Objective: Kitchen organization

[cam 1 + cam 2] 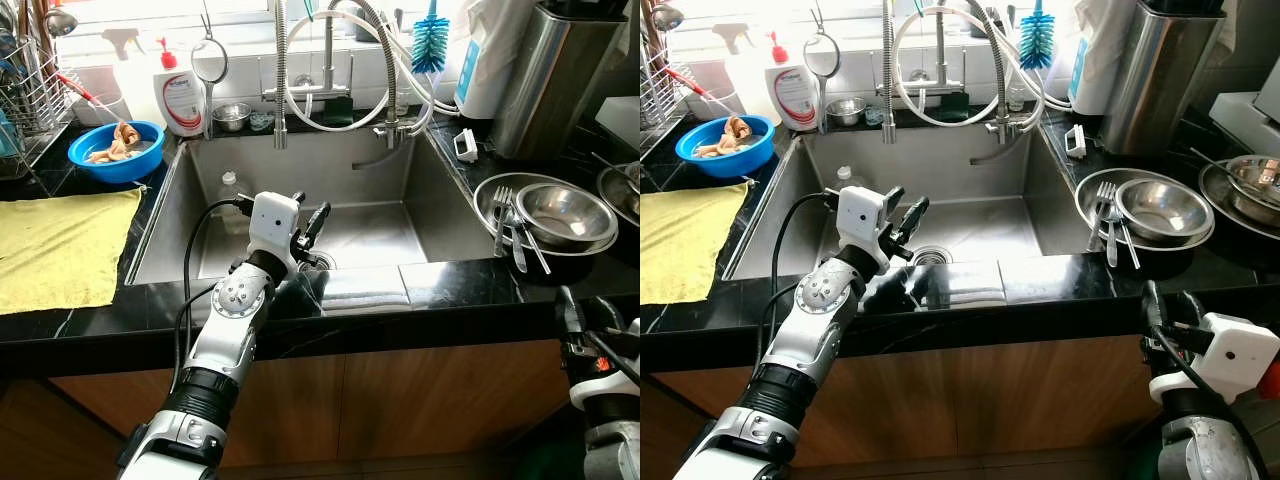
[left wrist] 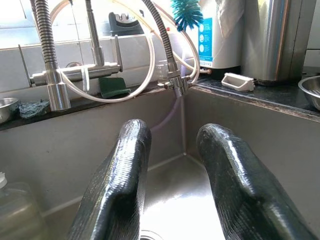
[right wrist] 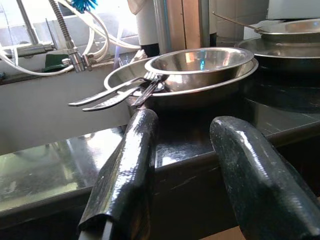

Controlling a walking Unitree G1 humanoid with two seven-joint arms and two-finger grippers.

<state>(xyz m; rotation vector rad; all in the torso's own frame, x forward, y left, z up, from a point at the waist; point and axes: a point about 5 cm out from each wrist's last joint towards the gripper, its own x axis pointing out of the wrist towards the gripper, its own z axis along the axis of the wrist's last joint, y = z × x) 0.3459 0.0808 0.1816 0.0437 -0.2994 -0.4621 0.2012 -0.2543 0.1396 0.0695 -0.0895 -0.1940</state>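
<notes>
Two end effectors, both empty with fingers spread. My left end effector (image 1: 308,228) hangs over the sink (image 1: 420,190), near the drain. The bowls (image 1: 560,212) and forks (image 1: 503,218) sit on the bench, just ahead of my right end effector (image 3: 182,175), which is at the edge.

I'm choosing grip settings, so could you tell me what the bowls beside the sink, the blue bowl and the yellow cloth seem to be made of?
The stacked bowls look like polished stainless steel: mirror-bright with sharp reflections. The blue bowl is probably plastic: uniform saturated colour, soft sheen. The yellow cloth appears to be matte, slightly rumpled woven fabric, maybe microfibre.
</notes>
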